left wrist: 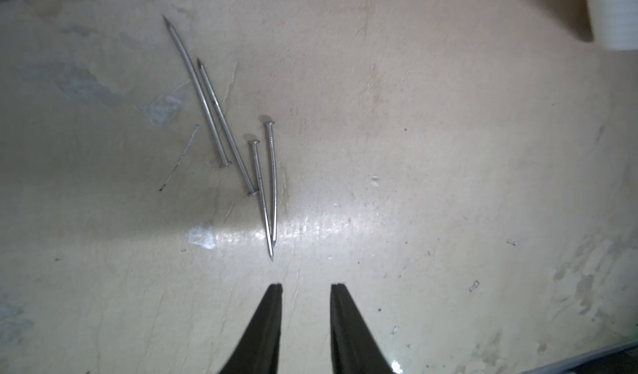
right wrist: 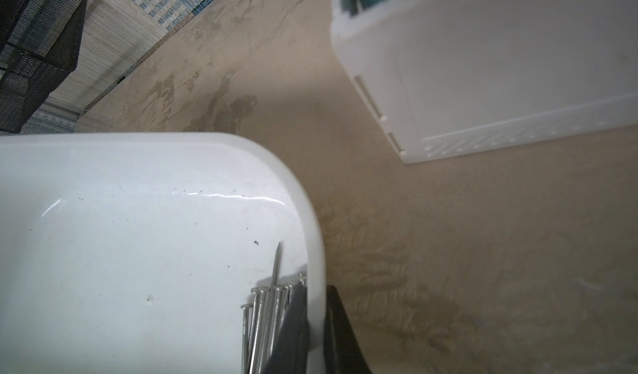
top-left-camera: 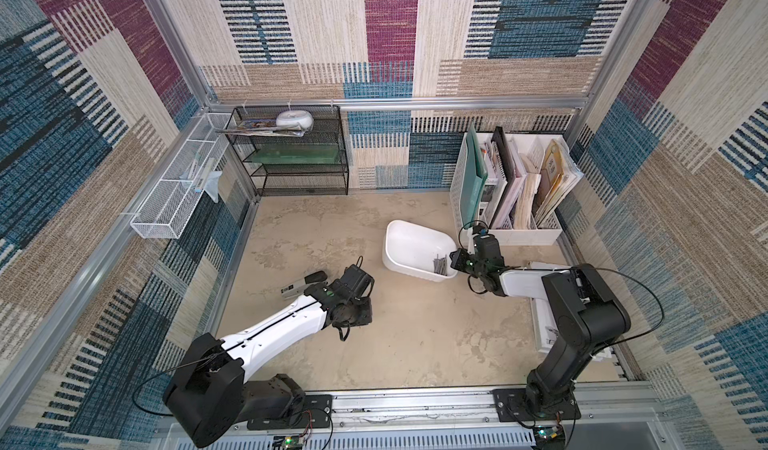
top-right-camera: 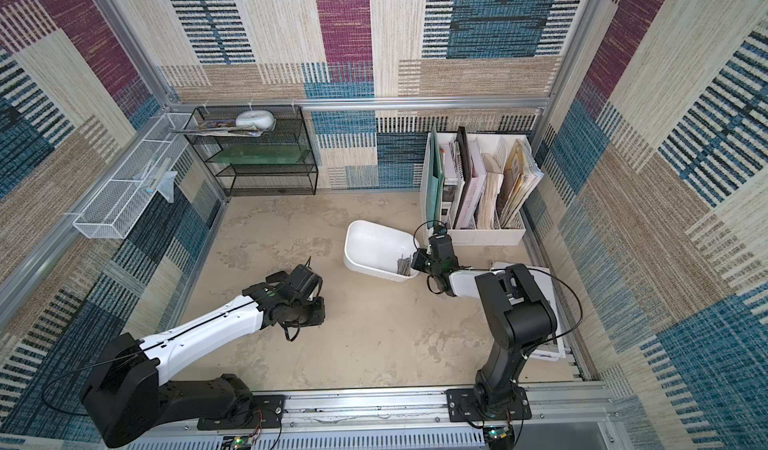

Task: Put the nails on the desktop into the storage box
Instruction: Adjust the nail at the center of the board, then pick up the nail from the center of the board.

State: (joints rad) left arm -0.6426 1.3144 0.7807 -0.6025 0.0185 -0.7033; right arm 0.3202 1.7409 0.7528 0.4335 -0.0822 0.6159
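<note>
Grey nails lie on the mottled beige desktop; the storage box is plain white.

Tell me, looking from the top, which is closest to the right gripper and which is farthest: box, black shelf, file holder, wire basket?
1. Box: the right gripper is clamped on its rim.
2. File holder: just behind the gripper, at the back right.
3. Black shelf: in the back left corner.
4. Wire basket: on the left wall, farthest.
</note>
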